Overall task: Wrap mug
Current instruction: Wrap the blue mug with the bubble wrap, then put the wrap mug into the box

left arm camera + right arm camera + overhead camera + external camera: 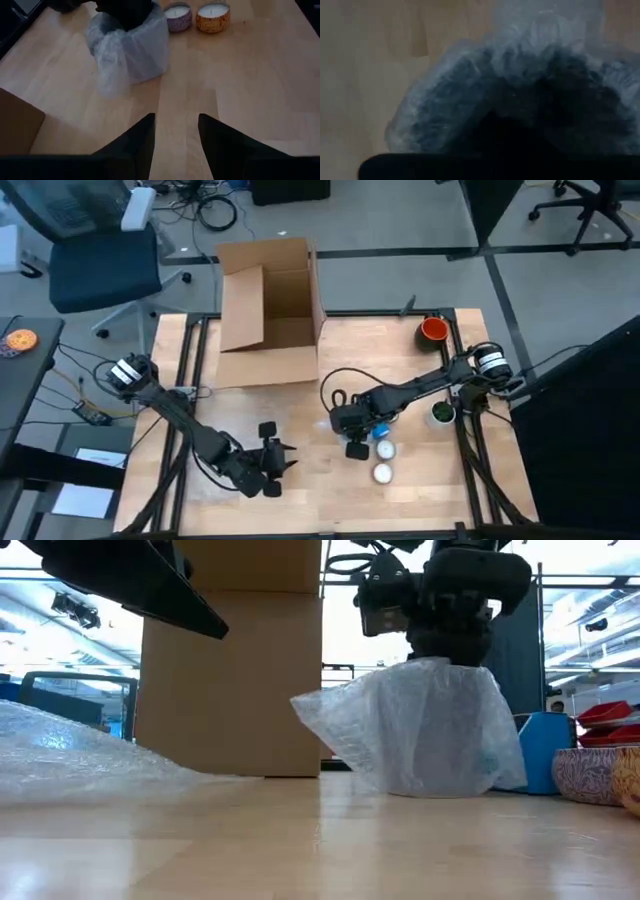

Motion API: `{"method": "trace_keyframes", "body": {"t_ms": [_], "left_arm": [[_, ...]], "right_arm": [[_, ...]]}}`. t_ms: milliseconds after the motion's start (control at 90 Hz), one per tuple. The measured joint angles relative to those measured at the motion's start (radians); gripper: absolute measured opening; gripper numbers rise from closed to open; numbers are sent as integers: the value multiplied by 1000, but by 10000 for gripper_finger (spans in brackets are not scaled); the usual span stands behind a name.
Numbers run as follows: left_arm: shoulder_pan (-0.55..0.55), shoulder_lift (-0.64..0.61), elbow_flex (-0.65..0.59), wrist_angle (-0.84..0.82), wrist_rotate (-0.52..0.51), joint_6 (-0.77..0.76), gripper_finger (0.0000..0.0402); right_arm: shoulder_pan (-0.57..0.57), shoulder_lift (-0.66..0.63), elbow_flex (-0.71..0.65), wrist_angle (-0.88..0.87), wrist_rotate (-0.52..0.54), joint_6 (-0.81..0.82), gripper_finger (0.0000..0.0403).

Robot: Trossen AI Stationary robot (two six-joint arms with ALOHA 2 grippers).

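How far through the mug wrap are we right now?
Mostly wrapped: bubble wrap already covers the mug on all visible sides. In hand: the right gripper is down at the top of the bundle, apparently tucking wrap in. The left gripper waits open, apart from it. Left: finishing the tuck, possibly boxing in the cardboard box.

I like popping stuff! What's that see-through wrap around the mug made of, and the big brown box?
The wrap looks like clear plastic bubble wrap: shiny, crinkled, dotted with small bubbles. The right hand presses into its top. The box looks like plain brown cardboard, matte, with folded flaps.
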Motion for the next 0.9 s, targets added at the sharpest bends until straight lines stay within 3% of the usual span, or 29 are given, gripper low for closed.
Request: {"method": "trace_keyframes", "body": {"t_ms": [311,556,733,900], "left_arm": [[0,0,0,-3,0,0,136],[-1,0,0,-2,0,-1,136],[-2,0,0,1,0,-1,136],[-2,0,0,2,0,-2,136]], "right_arm": [[36,-12,136,-149,10,-5,68],[127,-13,279,-338,200,-38,152],[186,-14,289,-271,157,87,211],[210,-9,223,-195,194,99,255]]}}
